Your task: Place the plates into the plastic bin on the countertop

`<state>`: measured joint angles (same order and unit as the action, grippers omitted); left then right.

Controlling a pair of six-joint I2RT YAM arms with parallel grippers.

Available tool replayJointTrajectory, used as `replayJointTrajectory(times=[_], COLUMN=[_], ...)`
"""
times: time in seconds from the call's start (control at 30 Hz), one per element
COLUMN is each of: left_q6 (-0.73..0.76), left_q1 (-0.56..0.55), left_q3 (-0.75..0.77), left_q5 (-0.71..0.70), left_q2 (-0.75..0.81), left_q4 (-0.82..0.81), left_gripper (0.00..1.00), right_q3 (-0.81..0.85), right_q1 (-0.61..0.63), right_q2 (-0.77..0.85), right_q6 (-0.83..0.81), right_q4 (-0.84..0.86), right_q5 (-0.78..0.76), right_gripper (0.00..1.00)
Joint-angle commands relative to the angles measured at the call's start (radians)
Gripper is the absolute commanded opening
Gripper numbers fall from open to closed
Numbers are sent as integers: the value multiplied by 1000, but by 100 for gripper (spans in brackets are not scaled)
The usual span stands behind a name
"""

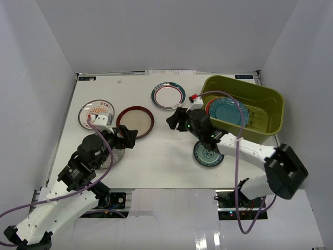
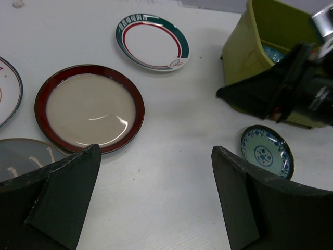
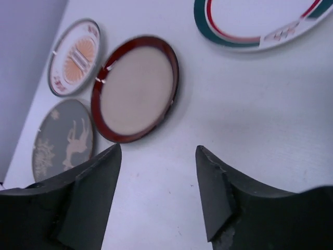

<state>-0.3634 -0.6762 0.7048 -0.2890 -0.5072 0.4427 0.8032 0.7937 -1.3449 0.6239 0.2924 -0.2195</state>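
Top view: left gripper (image 1: 128,137) and right gripper (image 1: 174,119) gape empty above the countertop (image 1: 156,156), the left by the red-rimmed plate (image 1: 135,122), the right beside the bin (image 1: 244,86), which holds a teal plate (image 1: 229,110), while a small blue plate (image 1: 207,154) lies near it.

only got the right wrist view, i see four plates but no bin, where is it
Observer: The plastic bin sits in the far right corner of the countertop.
Operator: anything in it yet
Observer: Yes, a teal plate lies inside it, on top of a red-edged plate.
Operator: any plate on the counter i'm missing
Observer: One. A small blue-green patterned plate lies on the near side of the bin, partly hidden under the right arm.
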Motion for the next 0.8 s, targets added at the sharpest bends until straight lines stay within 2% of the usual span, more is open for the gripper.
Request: replayJointTrajectory(times=[0.0, 0.03, 0.1, 0.33, 0.5, 0.67, 0.77], left_q6=[17, 23, 30, 50, 57, 57, 57], left_q1=[7, 13, 15, 49, 67, 81, 86], left_q3=[-5, -17, -19, -18, -18, -19, -22], left_q5=[-39, -47, -45, 27, 68, 85, 85], left_q2=[30, 35, 42, 7, -4, -7, -2], left_q4=[-42, -42, -41, -50, -52, -56, -58], left_gripper=[98, 98, 98, 98, 98, 98, 98], right_q3=[63, 73, 103, 270, 338, 415, 424], right_q1=[44, 50, 53, 65, 67, 68, 67], right_q2=[-164, -196, -293, -565, -710, -812, -842], right_q6=[117, 147, 189, 298, 381, 428, 454], right_q4=[123, 142, 180, 195, 232, 208, 217], right_q5=[-93, -113, -116, -97, -80, -69, -55], right_gripper=[62, 56, 54, 59, 58, 48, 36])
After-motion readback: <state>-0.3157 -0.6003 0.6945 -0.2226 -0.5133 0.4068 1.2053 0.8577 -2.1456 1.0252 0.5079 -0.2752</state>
